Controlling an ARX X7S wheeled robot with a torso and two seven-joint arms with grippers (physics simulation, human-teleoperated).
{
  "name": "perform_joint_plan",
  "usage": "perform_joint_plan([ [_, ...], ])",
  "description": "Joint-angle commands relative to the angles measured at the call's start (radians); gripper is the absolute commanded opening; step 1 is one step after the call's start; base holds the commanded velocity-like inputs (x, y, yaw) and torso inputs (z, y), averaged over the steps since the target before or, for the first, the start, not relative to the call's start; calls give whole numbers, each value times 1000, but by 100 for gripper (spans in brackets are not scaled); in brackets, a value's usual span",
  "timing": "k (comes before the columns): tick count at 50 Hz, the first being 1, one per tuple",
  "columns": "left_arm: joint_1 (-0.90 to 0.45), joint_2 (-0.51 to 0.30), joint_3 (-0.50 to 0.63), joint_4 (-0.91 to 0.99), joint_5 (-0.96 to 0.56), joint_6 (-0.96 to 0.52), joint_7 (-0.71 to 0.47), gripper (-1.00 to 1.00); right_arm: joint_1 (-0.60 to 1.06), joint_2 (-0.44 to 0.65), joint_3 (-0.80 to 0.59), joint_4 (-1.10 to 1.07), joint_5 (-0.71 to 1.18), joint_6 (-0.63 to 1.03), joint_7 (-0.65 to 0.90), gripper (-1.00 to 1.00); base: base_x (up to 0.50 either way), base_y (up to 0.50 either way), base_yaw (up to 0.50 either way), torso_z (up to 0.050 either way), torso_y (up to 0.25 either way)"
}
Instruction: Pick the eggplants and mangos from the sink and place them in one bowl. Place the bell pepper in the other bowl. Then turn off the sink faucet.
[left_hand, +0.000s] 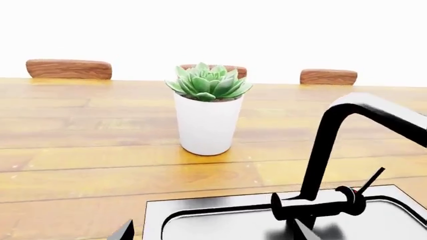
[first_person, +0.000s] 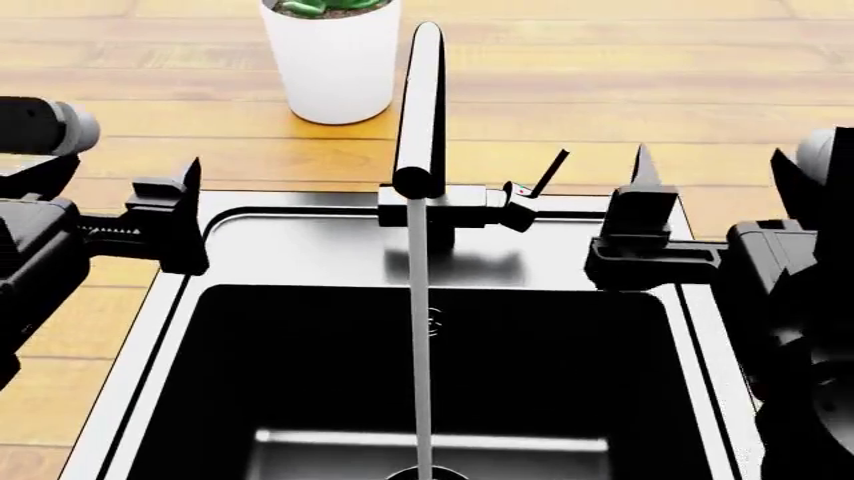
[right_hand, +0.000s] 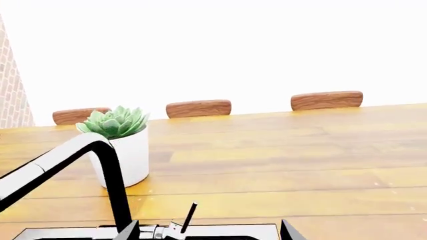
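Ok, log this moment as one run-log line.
faucet: running | sink: no produce visible | left hand: at left rim | right hand: near lever, apart

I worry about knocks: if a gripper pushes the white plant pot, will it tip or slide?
The plant pot looks tall and narrower at its base, so a high push probably tips it. Its smooth wall on the polished wooden counter suggests that a low push slides it.
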Motion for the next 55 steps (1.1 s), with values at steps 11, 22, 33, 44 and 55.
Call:
perform_joint_plan([
  [11,-162,199,86,-405,196,99,182,100,321,-142,-184,497,-207,-51,-256,100,0,0,0,0,0],
  [22,-178,208,79,-442,204,113,183,100,466,-222,-264,779,-330,-133,-372,100,0,0,0,0,-106],
  [33,-220,223,74,-452,202,104,177,100,475,-236,-265,797,-341,-144,-358,100,0,0,0,4,-250],
  [44,-241,219,67,-440,197,100,176,100,445,-225,-259,767,-348,-195,-374,100,0,0,0,13,-217],
  [55,-264,219,56,-447,189,97,181,100,444,-227,-258,775,-355,-200,-364,100,0,0,0,25,-179],
])
